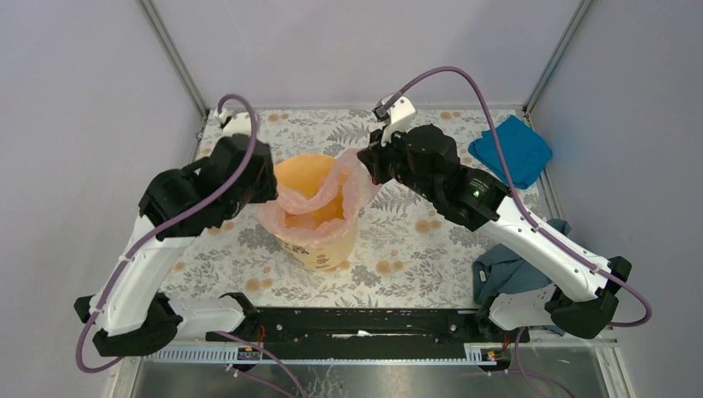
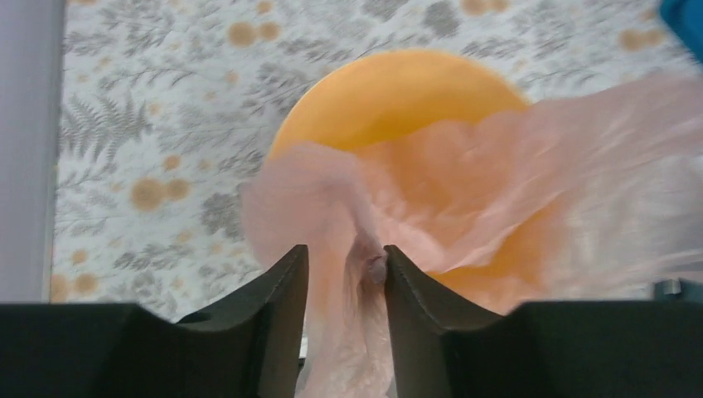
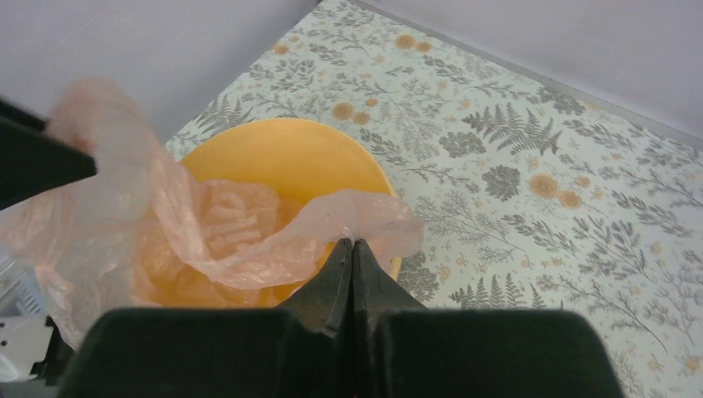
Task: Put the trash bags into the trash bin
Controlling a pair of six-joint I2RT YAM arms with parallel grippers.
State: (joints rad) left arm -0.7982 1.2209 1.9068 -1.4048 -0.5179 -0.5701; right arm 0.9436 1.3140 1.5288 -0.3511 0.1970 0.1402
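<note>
The yellow-orange trash bin (image 1: pixel 319 249) stands upright at the table's centre. A pale pink trash bag (image 1: pixel 319 199) hangs into its mouth, with the film drawn up over the rim on both sides. My left gripper (image 1: pixel 269 186) is at the bin's left rim. In the left wrist view it (image 2: pixel 346 261) is closing on a bunched fold of the bag (image 2: pixel 514 166) above the bin (image 2: pixel 390 91). My right gripper (image 1: pixel 365 166) is at the right rim. In the right wrist view it (image 3: pixel 351 242) is pinched shut on the bag's edge (image 3: pixel 224 240) over the bin (image 3: pixel 282 149).
A bright blue folded cloth (image 1: pixel 510 151) lies at the back right. A dark teal cloth (image 1: pixel 506 269) lies near the right arm's base. The flowered tablecloth (image 1: pixel 414 240) covers the table, and grey walls enclose it on three sides.
</note>
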